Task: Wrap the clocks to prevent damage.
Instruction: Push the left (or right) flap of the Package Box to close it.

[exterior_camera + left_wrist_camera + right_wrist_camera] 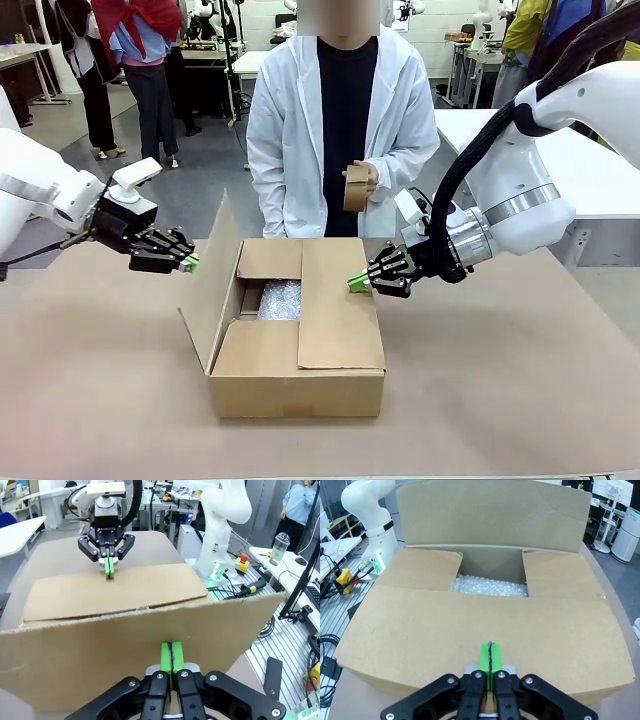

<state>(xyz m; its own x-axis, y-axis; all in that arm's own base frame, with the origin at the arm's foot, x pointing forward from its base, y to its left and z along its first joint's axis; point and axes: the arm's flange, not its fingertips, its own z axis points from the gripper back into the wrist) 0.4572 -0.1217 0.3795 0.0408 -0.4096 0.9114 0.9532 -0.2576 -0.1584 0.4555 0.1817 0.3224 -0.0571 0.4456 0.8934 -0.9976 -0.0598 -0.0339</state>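
- You can read "ROBOTIQ" in white capitals on the black body of the right tool [109, 573], which faces the left wrist camera.
- Any other print is too small for you to read.

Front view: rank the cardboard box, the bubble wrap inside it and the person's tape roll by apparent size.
1. Cardboard box: by far the largest.
2-3. Bubble wrap and tape roll: these look alike. The box hides part of the wrap and the roll is farther off, so unranked.
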